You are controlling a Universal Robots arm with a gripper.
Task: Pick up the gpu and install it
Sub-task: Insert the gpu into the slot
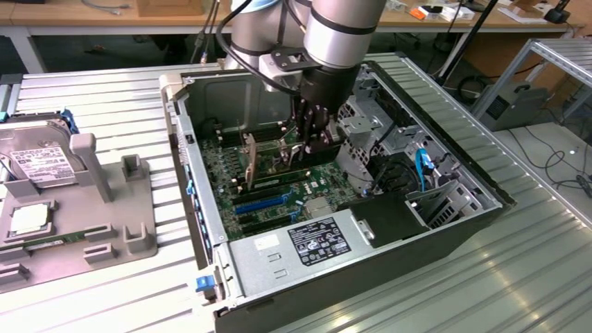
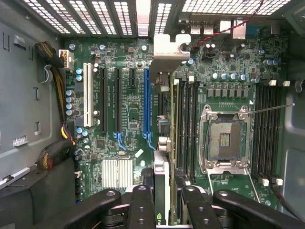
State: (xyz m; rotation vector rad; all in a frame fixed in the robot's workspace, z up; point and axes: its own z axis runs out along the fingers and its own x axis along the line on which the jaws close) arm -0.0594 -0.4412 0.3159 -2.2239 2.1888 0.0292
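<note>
Gripper (image 1: 312, 147) (pointing straight down) clamps gpu (image 2: 161, 167) edgewise.

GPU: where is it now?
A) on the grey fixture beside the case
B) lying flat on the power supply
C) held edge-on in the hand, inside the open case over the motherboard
C: the wrist view shows the gpu edge-on in the hand, above the motherboard and its slots.

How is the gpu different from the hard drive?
The gpu stands on edge inside the computer case, held by the gripper; the hard drive lies label-up outside, in a grey holder. The gpu is thin; the hard drive is boxy. Both are rectangular.
</note>
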